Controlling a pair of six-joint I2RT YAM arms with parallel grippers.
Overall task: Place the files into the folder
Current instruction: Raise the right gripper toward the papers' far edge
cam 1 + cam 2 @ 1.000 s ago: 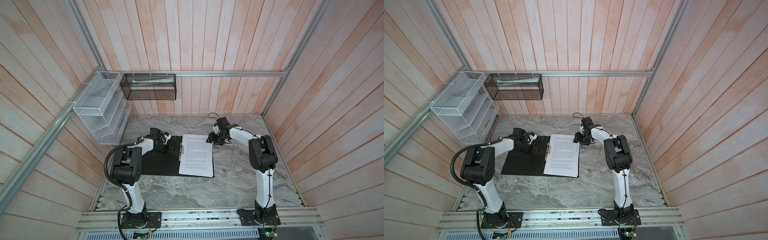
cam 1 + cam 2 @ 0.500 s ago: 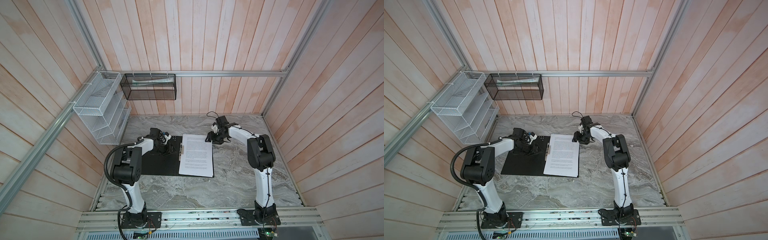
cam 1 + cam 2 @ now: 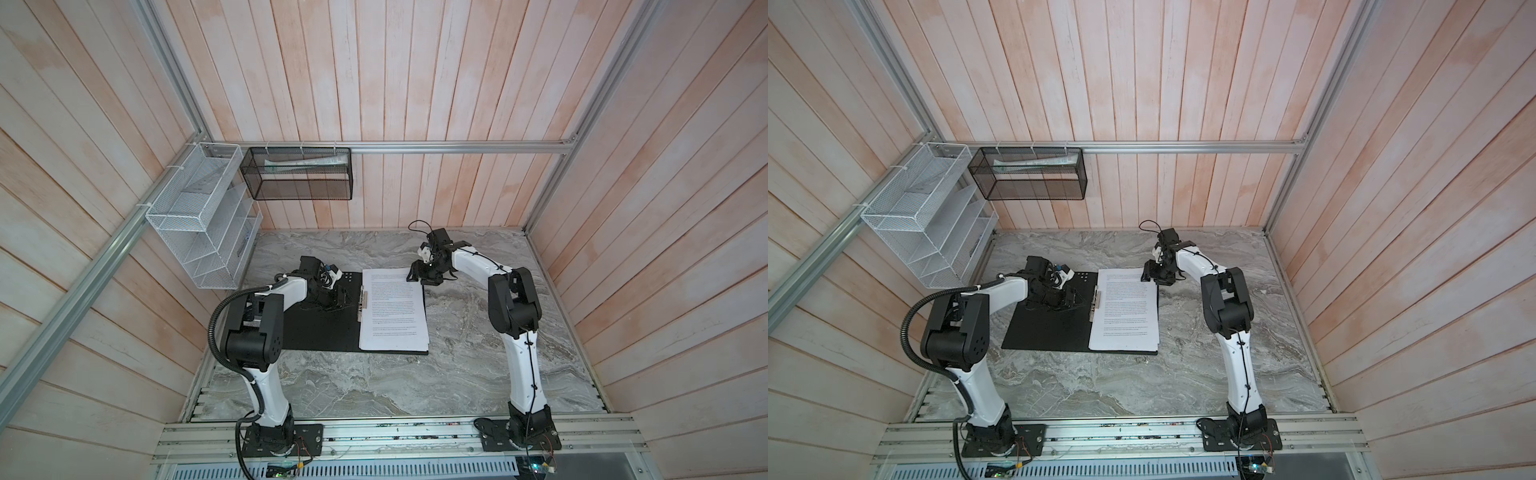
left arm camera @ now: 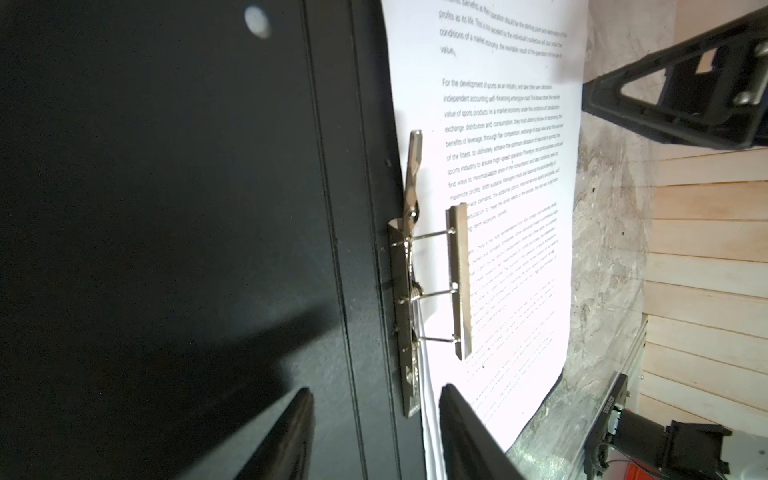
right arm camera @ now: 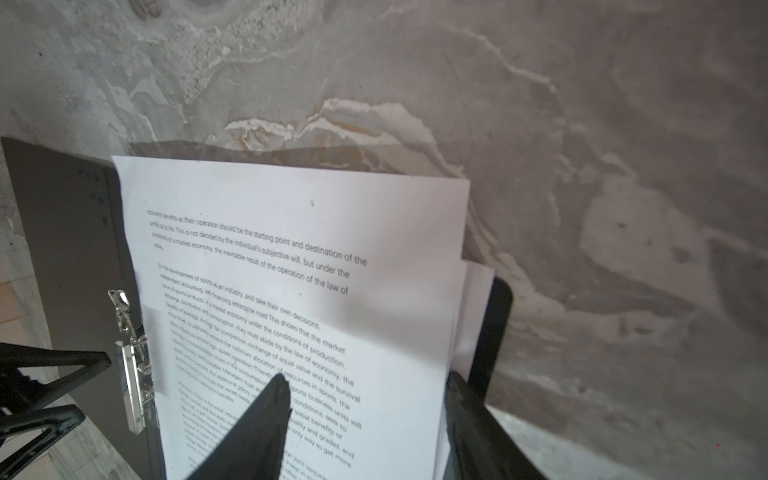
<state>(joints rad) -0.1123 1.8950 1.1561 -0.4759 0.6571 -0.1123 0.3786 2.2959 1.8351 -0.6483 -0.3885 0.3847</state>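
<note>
Just ahead of the left gripper [image 4: 376,392], whose jaws stand apart and empty, the clip [image 4: 459,282] is raised over the near edge of the files [image 3: 392,307]. They lie on the open folder [image 3: 320,332], beneath the right gripper [image 5: 368,376], also open, straddling their outer edge. Squaring up the files with the right gripper seems the step in hand; next, press the lever [image 4: 411,183] down without shifting sheets.

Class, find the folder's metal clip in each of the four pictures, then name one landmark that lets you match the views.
Top view: clip mid-table on the folder spine, against the files' left edge.
Top view: clip in the same spot, on the spine beside the files.
Left wrist: clip mid-picture, at the files' edge.
Right wrist: clip beside the files' long edge.
Landmark: the files' printed top sheet.
</note>
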